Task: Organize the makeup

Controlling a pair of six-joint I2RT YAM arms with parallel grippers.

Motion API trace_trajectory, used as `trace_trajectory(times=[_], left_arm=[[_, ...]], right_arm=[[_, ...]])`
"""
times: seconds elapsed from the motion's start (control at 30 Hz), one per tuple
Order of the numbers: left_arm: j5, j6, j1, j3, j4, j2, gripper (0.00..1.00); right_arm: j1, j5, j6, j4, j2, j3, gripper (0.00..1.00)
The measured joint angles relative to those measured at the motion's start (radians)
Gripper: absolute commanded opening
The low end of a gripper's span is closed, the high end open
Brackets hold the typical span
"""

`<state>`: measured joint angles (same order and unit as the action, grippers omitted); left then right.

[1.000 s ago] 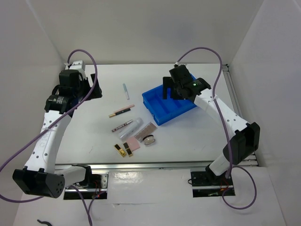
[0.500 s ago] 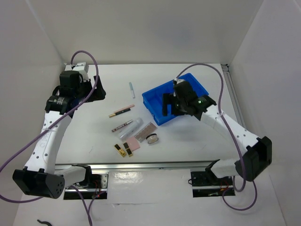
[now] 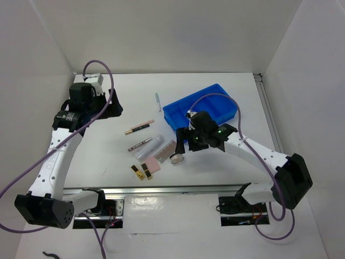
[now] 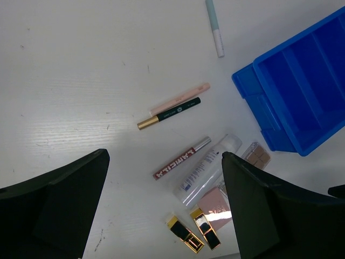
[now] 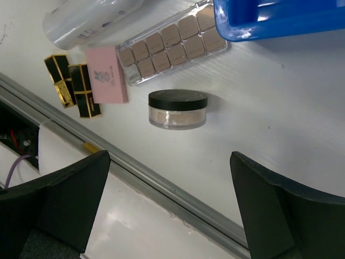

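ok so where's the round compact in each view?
Top external: round compact at front centre, just in front of the blue tray.
Left wrist: not visible.
Right wrist: mid-frame, below the beige palette.
Shared landmark: the blue tray, right edge in left wrist, top right corner in right wrist.

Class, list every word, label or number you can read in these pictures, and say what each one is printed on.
On the slim reddish-brown tube: white capitals along its length, too blurred to read.
On the clear tube: blue print, too small to read.
On the black pencil: pale lettering, too small to read.
On the pink box: a small dark mark, unreadable.
Nothing else bears readable text.
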<state>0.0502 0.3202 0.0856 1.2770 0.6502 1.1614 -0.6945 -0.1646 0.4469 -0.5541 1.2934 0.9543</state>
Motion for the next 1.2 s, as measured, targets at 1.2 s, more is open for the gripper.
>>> trace_trajectory(times=[1.2], left_arm=[[-0.001, 0.0, 0.0, -0.034, 0.001, -0.002, 1.0]], right_arm=[[-0.13, -0.009, -0.075, 0.12, 0.364, 0.079, 1.0]])
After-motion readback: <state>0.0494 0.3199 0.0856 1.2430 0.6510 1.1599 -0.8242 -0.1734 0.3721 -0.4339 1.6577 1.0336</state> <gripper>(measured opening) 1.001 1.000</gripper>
